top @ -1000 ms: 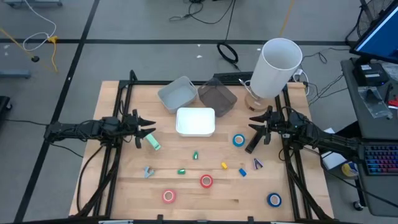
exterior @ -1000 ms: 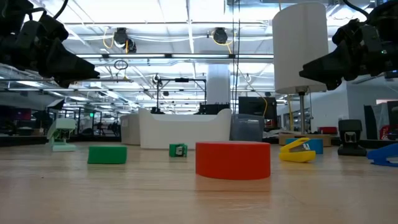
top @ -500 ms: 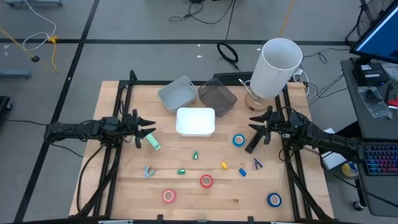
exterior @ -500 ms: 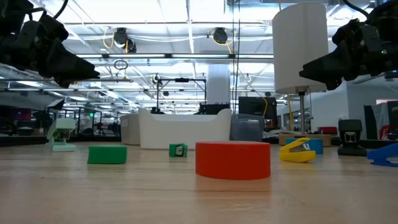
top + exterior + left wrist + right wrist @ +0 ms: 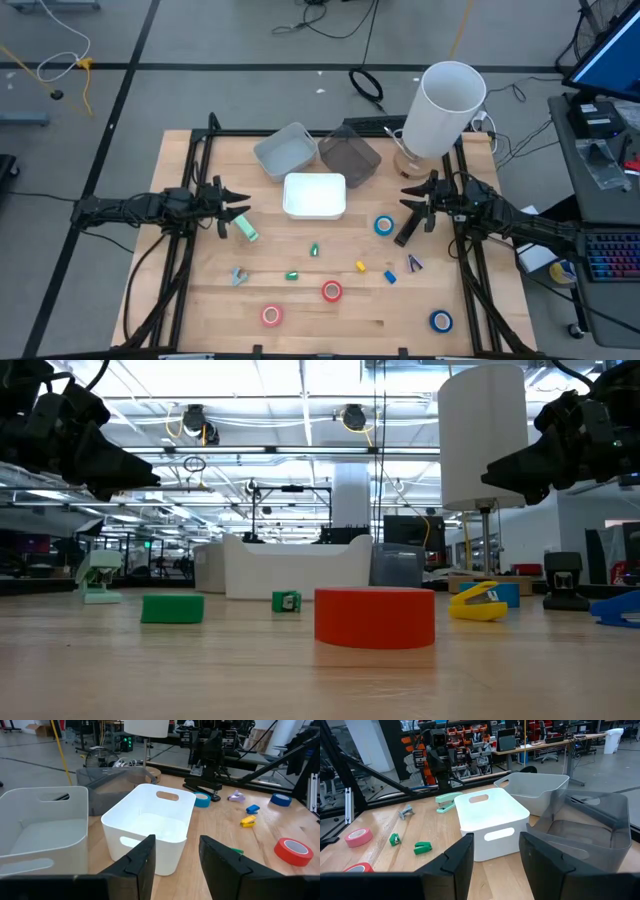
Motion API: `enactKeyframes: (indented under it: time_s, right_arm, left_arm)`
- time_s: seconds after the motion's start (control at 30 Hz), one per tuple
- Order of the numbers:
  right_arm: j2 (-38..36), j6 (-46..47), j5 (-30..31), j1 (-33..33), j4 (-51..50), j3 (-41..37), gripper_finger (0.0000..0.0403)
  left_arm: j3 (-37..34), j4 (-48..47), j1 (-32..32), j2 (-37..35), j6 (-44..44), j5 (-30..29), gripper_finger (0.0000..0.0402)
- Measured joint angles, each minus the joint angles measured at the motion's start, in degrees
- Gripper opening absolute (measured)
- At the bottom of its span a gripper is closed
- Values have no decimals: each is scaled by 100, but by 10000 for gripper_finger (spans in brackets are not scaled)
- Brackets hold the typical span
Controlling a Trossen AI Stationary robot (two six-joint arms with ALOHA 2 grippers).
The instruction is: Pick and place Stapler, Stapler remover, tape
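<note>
A mint-green stapler [image 5: 246, 230] lies on the table just near my left gripper [image 5: 236, 206], which hovers open at the left side. A black stapler [image 5: 406, 230] lies under my right gripper [image 5: 410, 196], which is also open and hovering. Small staple removers, green [image 5: 292, 275], yellow [image 5: 361, 266], blue [image 5: 390, 277], purple [image 5: 414, 263] and grey [image 5: 238, 276], are scattered over the table's middle. Tape rolls lie flat: blue [image 5: 384, 226], blue [image 5: 441, 321], red [image 5: 331, 291], pink [image 5: 271, 316]. In the wrist views nothing sits between the left fingers [image 5: 177, 865] or the right fingers [image 5: 495, 862].
A white bin [image 5: 315, 195] stands at the table's centre, with a grey bin [image 5: 285, 150] and a dark see-through bin [image 5: 350, 155] behind it. A tall white cylinder [image 5: 445, 105] rises at the far right corner. Black frame rails [image 5: 195, 180] run along both sides.
</note>
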Motion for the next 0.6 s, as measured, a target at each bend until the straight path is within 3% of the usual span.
enactKeyframes:
  time_s: [0.33,0.6]
  right_arm:
    - [1,54,-2,0,30,0,153]
    - [0,1762,56,0,366,-1,153]
  left_arm:
    - [1,0,-2,0,-1,2,152]
    - [2,2,-1,0,226,-141,152]
